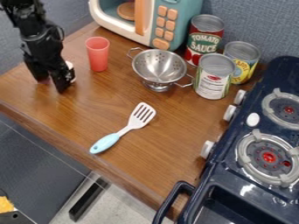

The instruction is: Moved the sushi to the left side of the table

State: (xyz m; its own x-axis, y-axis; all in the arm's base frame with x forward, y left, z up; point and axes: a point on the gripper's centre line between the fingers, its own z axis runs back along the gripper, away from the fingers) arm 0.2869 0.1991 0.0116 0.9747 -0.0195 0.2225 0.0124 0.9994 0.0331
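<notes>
1 move, probably near done | likely sushi (pixel 71 71) at left of worktop (pixel 169 140), partly behind claw (pixel 52 86) | grip: cannot tell | left, if held: release, then clear away

We see a robot arm (pixel 39 40) near the red cup (pixel 97 54), and all of it is black. We see chunky, blocky parts with little shiny spots. On the side facing the cup, a thin dark cable (pixel 60 32) makes a loop. The gripper (pixel 52 86) is black too.
</notes>
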